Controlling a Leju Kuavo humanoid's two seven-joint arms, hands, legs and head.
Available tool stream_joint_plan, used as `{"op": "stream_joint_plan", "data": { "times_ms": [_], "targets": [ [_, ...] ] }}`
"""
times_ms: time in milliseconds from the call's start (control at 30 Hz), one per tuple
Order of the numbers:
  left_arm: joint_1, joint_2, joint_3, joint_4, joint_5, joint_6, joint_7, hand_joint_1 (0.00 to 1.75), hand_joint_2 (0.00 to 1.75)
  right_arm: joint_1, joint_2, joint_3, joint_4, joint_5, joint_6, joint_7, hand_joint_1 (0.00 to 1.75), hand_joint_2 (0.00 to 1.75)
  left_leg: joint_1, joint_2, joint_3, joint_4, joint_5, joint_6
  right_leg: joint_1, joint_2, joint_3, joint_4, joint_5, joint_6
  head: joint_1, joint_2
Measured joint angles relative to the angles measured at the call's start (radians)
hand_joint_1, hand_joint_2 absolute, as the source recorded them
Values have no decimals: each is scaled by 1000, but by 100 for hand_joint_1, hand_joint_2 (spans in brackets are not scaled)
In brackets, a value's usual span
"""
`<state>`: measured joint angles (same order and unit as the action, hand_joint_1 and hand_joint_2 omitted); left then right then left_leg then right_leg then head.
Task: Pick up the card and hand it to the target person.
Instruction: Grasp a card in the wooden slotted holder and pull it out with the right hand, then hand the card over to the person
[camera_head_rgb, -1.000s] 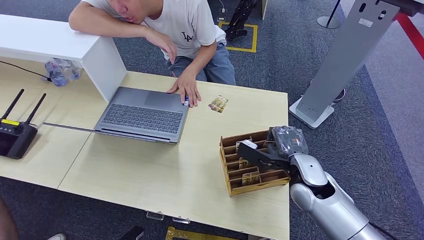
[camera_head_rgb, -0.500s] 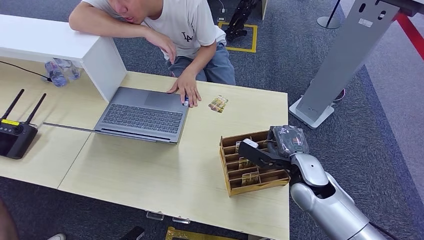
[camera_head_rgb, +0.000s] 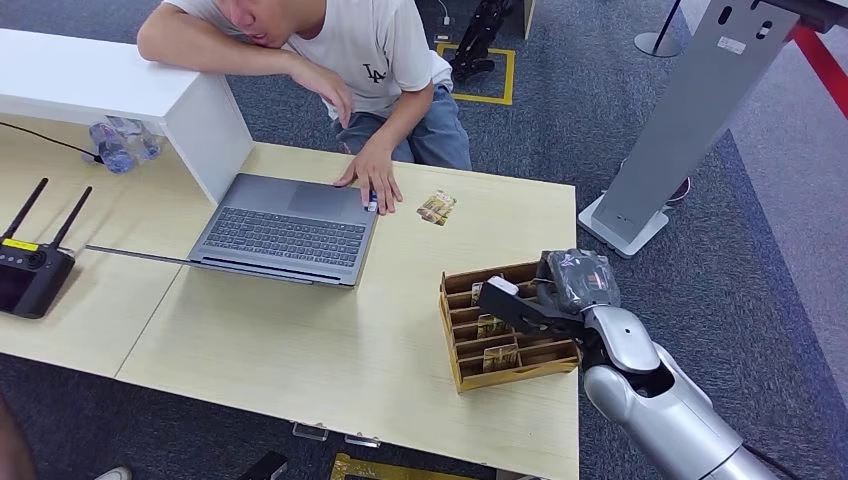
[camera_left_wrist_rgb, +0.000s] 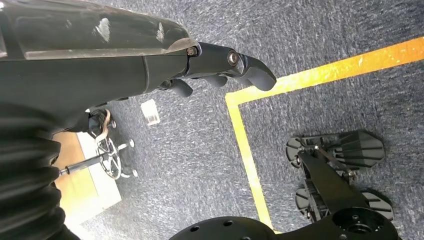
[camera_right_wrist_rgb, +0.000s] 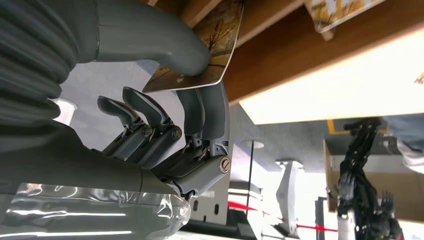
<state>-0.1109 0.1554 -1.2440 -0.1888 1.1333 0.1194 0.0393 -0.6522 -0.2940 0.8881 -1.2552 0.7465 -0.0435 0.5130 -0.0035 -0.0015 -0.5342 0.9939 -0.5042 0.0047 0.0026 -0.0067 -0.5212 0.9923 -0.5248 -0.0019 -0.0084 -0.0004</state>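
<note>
My right hand (camera_head_rgb: 533, 301) reaches over a brown wooden card rack (camera_head_rgb: 455, 345) at the table's right end. In the right wrist view its thumb and fingers (camera_right_wrist_rgb: 212, 107) pinch a picture card (camera_right_wrist_rgb: 226, 30) at the rack's slots. More cards (camera_head_rgb: 500, 356) stand in the rack. The person (camera_head_rgb: 370, 50) in a white T-shirt sits at the table's far side, one hand (camera_head_rgb: 372, 178) resting on the laptop. My left hand (camera_left_wrist_rgb: 220, 62) hangs over the carpet, holding nothing, fingers loosely bent.
A grey laptop (camera_head_rgb: 285, 228) lies open mid-table beside a white shelf (camera_head_rgb: 190, 110). A loose card (camera_head_rgb: 437, 207) lies on the table beyond the rack. A black remote with antennas (camera_head_rgb: 30, 270) sits at the left. A grey stand (camera_head_rgb: 680, 120) rises right of the table.
My right hand has shifted slightly up and toward the far side over the rack. The person and the table's things are unchanged.
</note>
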Motion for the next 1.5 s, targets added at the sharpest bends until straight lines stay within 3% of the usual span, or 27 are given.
{"op": "stream_joint_plan", "data": {
  "times_ms": [367,567,900,1167,1500],
  "targets": [
    [3,0,1,0,16,0,0,0,175,12,-71,-39,-278,146,-19,95,175,175,0,0,0,0,0,0,0,0,0,0,0,0,0,0],
    [4,0,1,0,14,2,0,0,175,42,-102,-93,-456,218,-22,98,175,175,0,0,0,0,0,0,0,0,0,0,0,0,0,0],
    [3,0,1,0,5,0,-6,0,175,82,-103,-134,-577,292,-123,-50,175,175,0,0,0,0,0,0,0,0,0,0,0,0,0,0],
    [2,-2,0,0,-7,-7,-8,0,175,101,-84,-134,-553,311,-327,-192,175,175,0,0,-1,0,0,0,0,0,0,0,0,0,0,0],
    [1,-3,0,0,-13,-8,-9,0,175,103,-45,-134,-454,283,-425,-246,175,175,0,0,-1,0,0,0,0,0,0,0,0,0,0,0]
  ]
}}
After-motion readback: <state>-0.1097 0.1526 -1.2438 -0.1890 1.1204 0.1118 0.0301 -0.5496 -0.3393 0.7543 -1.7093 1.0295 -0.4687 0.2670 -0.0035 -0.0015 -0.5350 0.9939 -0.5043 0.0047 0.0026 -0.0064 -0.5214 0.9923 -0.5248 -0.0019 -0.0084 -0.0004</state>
